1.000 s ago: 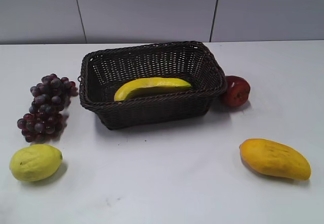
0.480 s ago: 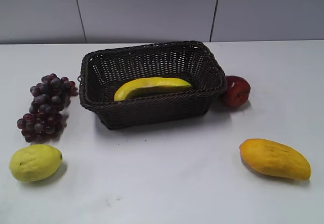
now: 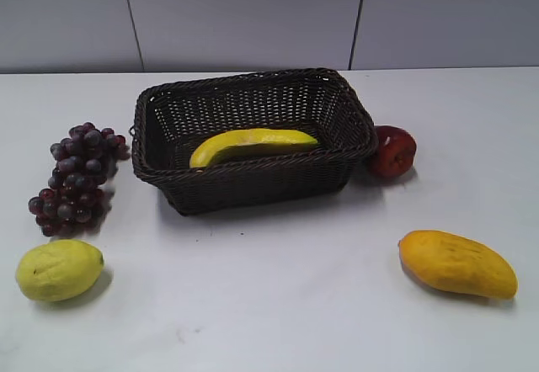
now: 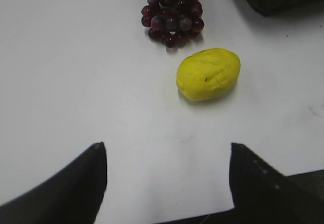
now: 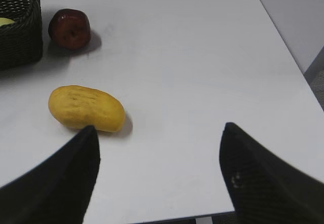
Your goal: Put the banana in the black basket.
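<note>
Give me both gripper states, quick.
Left gripper: open, holding nothing, above bare table near the lemon.
Right gripper: open, holding nothing, near the mango.

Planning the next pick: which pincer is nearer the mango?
Right. The right pincer hangs open just short of the mango; the left pincer is over by the lemon.

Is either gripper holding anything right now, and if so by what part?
Nothing is held. The left gripper and right gripper are both open and empty over the table.
</note>
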